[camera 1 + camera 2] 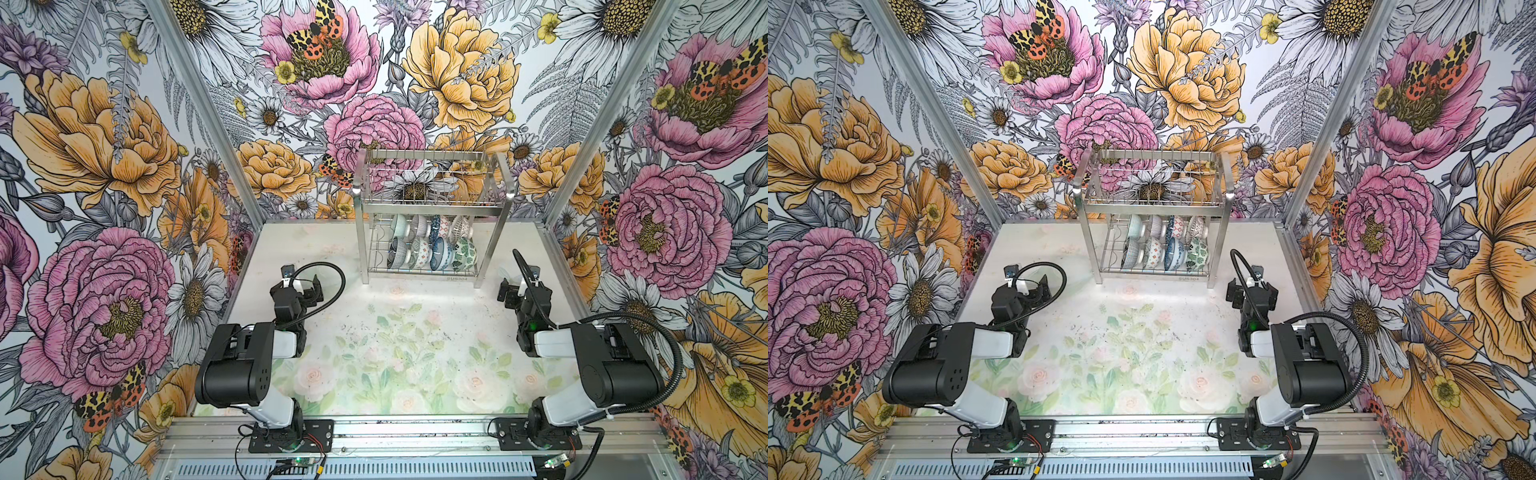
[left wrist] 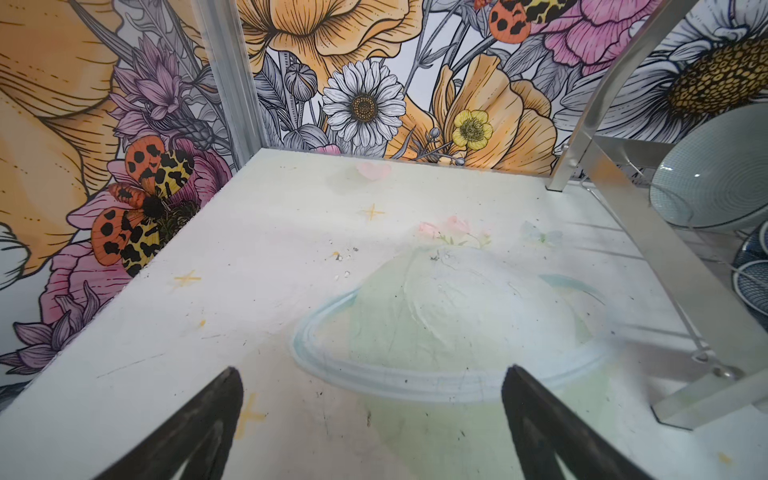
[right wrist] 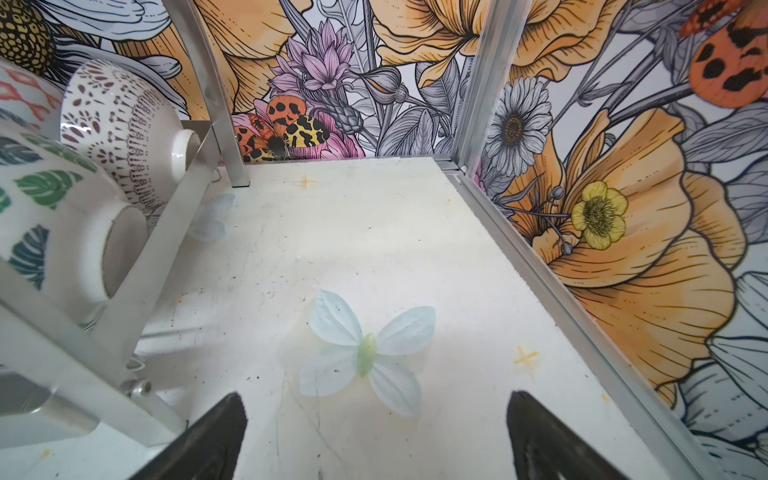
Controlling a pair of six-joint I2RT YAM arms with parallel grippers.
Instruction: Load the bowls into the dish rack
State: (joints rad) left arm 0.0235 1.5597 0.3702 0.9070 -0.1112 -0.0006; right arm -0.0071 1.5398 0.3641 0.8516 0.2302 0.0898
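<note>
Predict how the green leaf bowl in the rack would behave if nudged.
The green leaf bowl looks glossy: probably slippery, breakable. Standing on edge at the row's end in the dish rack, it might roll or tip.

Bright, even overhead light, sharp centres, soft edges
In both top views the bench [image 1: 374,307] is washed pale, small hot spots glint on the dish rack [image 1: 432,210] at its upper front corners, and shadows on the bench are faint. The wide lenses bow the wall posts [image 1: 208,112] outward. In the wrist views the rack legs and the green leaf bowl [image 3: 50,216] close to the lens are blurred, and the wall print [image 3: 623,249] smears toward the corners
</note>
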